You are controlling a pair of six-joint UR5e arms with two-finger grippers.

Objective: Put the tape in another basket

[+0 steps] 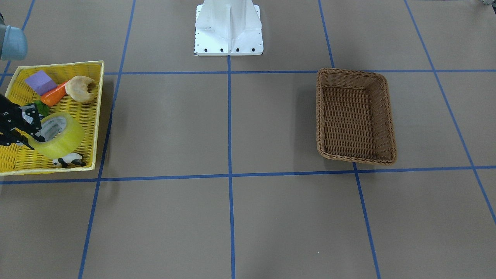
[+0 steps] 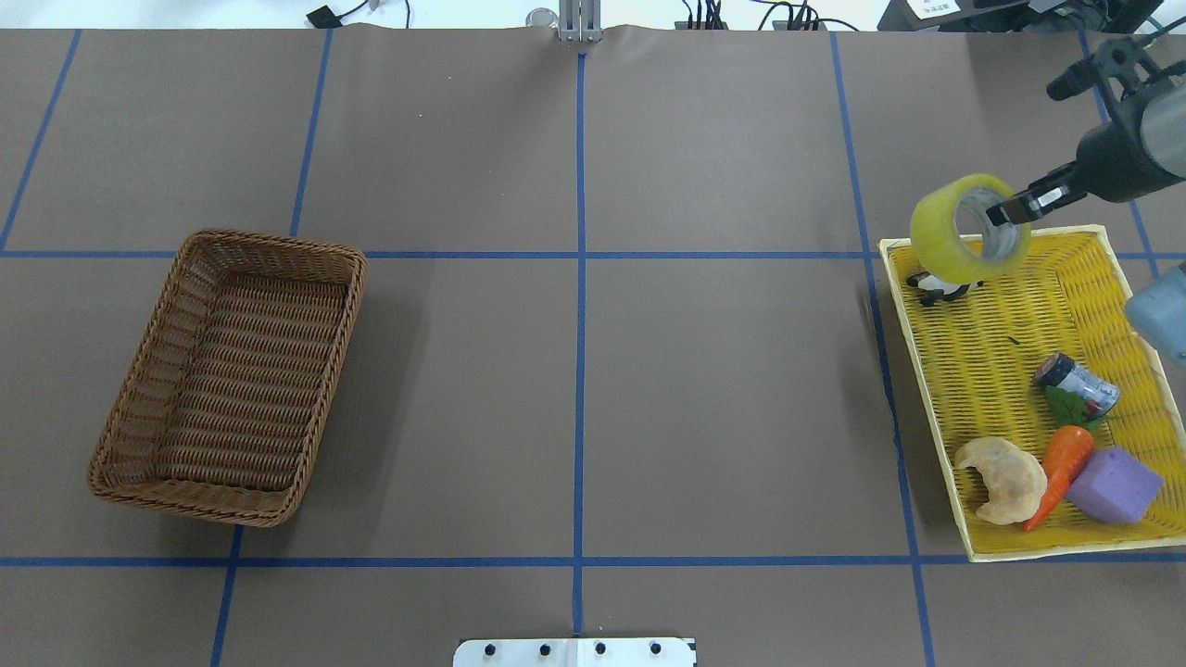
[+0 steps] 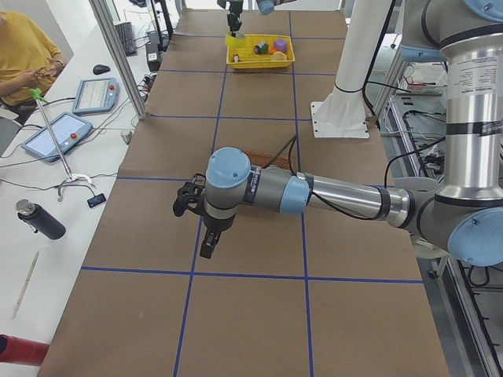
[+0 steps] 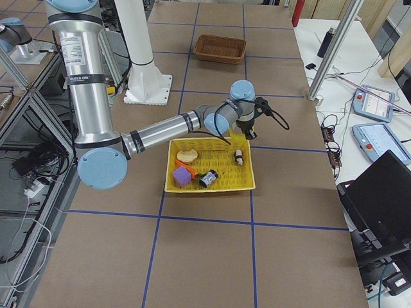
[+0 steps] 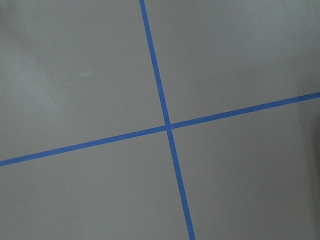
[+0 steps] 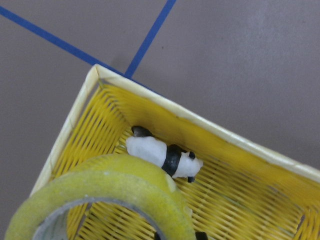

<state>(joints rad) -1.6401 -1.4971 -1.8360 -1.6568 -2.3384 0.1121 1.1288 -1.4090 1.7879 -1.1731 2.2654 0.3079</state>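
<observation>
The yellow-green tape roll (image 2: 968, 227) hangs tilted above the far corner of the yellow tray basket (image 2: 915, 371). My right gripper (image 2: 1005, 211) is shut on its wall, with one finger inside the white core. The roll also shows in the front view (image 1: 58, 135) and at the bottom of the right wrist view (image 6: 100, 195). The brown wicker basket (image 2: 269, 243) stands empty on the other side of the table, also in the front view (image 1: 318, 116). My left gripper (image 3: 207, 245) shows only in the exterior left view, over bare table; I cannot tell if it is open or shut.
In the yellow basket lie a panda figure (image 2: 940, 287) under the tape, a small can (image 2: 1077, 382), a croissant (image 2: 1003, 477), a carrot (image 2: 1061, 463) and a purple block (image 2: 1112, 484). A white post (image 1: 228, 27) stands at the table's middle edge.
</observation>
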